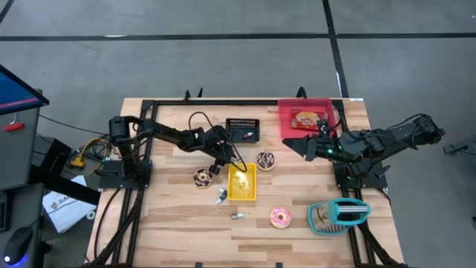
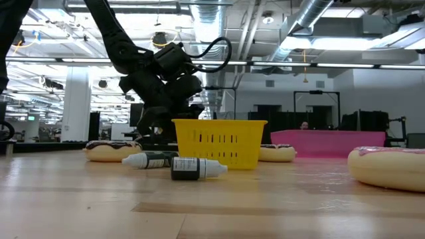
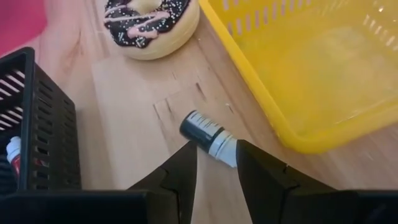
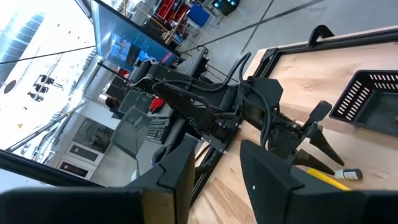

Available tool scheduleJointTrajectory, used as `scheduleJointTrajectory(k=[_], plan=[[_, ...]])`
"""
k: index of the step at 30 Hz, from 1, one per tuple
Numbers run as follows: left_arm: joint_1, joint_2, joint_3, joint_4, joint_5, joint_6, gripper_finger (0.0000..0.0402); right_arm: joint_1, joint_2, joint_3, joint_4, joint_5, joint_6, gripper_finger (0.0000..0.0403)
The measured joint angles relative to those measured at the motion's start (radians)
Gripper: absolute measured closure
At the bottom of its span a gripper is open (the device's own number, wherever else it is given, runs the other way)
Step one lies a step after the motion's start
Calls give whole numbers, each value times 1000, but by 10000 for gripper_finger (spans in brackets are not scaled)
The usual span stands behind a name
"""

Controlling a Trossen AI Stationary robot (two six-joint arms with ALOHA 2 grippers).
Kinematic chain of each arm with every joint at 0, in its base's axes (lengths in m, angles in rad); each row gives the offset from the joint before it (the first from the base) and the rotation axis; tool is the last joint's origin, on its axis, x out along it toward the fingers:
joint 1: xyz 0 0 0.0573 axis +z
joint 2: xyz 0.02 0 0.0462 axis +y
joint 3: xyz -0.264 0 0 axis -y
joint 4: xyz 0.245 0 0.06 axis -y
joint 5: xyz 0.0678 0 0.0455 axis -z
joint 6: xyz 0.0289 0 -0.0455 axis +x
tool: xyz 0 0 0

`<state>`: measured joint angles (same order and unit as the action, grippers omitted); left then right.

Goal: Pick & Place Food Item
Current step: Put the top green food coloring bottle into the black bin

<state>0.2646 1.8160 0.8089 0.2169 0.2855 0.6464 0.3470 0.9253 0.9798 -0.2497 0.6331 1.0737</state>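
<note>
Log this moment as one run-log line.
left end effector: open, above small bottle beside yellow basket | right end effector: open, idle near pink tray | nothing held

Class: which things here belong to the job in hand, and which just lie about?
Likely in the job: left gripper, small bottle ahead of it, yellow basket.
Lying about: chocolate doughnut, pink doughnut, black basket, pink tray, teal basket; right gripper waits.

One camera looks straight down, one skims level along the table (image 1: 178,223); both wrist views catch the yellow basket (image 3: 311,68).
</note>
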Motion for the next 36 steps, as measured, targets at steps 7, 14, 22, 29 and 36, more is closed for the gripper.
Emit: scheduleJointTrajectory(k=[7, 14, 22, 29, 36], plan=[[-6, 0, 0, 2, 11, -1, 296, 0, 0, 0, 0, 0, 0, 280], [-18, 0, 0, 52, 17, 2, 296, 0, 0, 0, -2, 0, 0, 280], [-11, 0, 12, 52, 16, 54, 296, 0, 0, 0, -13, 0, 0, 280], [28, 0, 52, 55, 18, 55, 296, 0, 0, 0, -13, 0, 0, 280], [49, 59, 86, 46, 25, 54, 296, -1, 0, 0, -12, 0, 0, 280]])
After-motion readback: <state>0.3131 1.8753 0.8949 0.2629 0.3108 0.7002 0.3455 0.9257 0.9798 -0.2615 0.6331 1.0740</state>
